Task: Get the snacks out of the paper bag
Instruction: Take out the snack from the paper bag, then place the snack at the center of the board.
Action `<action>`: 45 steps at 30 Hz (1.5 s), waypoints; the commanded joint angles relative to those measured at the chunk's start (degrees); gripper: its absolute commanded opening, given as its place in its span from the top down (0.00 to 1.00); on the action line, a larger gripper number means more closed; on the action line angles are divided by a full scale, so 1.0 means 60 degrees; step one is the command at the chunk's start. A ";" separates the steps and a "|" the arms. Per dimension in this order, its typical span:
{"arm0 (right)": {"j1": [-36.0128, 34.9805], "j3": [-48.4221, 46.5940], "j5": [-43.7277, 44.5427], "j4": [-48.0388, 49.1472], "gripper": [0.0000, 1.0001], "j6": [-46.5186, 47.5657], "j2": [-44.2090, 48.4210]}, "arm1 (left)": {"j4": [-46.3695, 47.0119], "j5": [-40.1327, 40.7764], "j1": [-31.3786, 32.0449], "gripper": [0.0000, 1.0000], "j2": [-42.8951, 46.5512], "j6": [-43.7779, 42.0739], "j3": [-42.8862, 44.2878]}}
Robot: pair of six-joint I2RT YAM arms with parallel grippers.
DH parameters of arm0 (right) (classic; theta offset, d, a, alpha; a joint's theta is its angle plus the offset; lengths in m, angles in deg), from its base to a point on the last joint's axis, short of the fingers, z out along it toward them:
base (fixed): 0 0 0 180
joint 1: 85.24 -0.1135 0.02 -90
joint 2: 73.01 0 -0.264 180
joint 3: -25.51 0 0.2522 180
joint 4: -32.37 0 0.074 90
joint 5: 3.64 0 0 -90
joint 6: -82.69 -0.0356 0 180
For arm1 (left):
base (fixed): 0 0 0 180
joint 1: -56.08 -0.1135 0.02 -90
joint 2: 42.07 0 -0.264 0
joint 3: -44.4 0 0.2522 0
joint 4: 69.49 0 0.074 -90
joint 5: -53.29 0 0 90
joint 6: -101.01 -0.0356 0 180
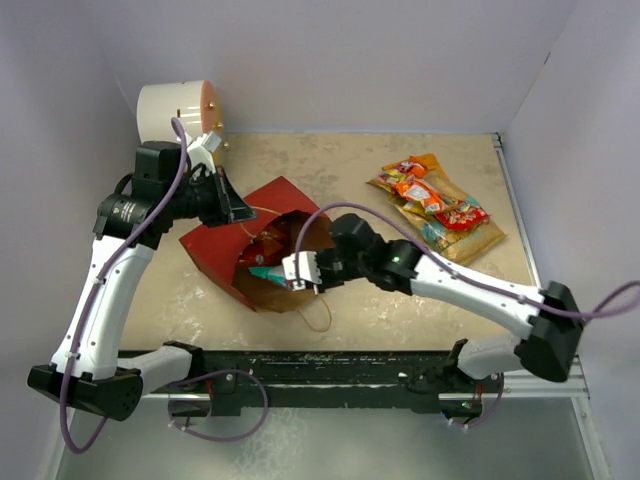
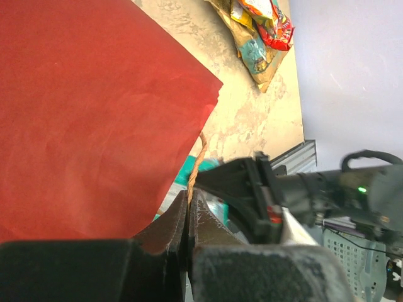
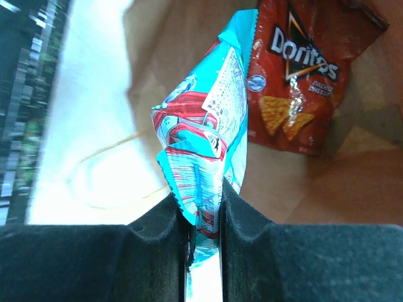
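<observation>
At the mouth of the paper bag (image 1: 215, 245), you have two packets in sight: one teal candy pack (image 3: 208, 138) clamped in the right gripper (image 3: 204, 204), and one dark red Doritos bag (image 3: 296, 69) lying deeper on the brown kraft inside. Your left gripper (image 2: 189, 211) is pinched tight on one thin tan string handle (image 2: 197, 157) beside the bag's red wall. Out on the table (image 1: 330, 170), well apart to the right, a heap of snacks (image 1: 437, 205) overlaps, maybe four packets, too tangled to count surely. The bag lies on its side, mouth toward the arms.
</observation>
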 commanded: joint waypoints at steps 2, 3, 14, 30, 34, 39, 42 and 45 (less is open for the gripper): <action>-0.0007 0.0201 -0.1071 -0.1181 1.00 -0.2550 0.2198 | 0.0434 -0.0294 0.0050 1.00 0.0017 0.0594 -0.0044; -0.0007 0.0222 -0.0731 -0.1215 1.00 -0.3232 0.2517 | 0.0384 -0.0277 0.0048 1.00 0.0004 0.0597 -0.0052; 0.0020 -0.0459 0.5847 -0.2344 1.00 -0.4821 0.4909 | 0.0421 0.0119 0.0049 1.00 0.0159 0.0913 -0.0361; 0.4983 -0.1880 0.9176 -0.0204 1.00 -0.6025 0.1054 | 0.0885 0.0218 0.0043 1.00 -0.0314 0.0865 -0.0336; 0.5142 -0.2571 0.9783 -0.0091 1.00 -0.5872 -0.0373 | 0.0932 0.0144 0.0050 1.00 -0.0538 0.0678 -0.0232; 0.5392 -0.3163 1.0465 0.0333 1.00 -0.5129 -0.1777 | 0.0880 0.0172 0.0050 1.00 -0.0704 0.0264 -0.0160; 0.5397 -0.3510 1.0520 0.0439 1.00 -0.4897 -0.2488 | 0.0801 0.0267 0.0043 1.00 -0.0823 -0.0040 -0.0112; 0.5398 -0.3983 1.0329 0.0202 1.00 -0.5072 -0.3382 | 0.0767 0.0230 0.0049 1.00 -0.0901 -0.0267 -0.0076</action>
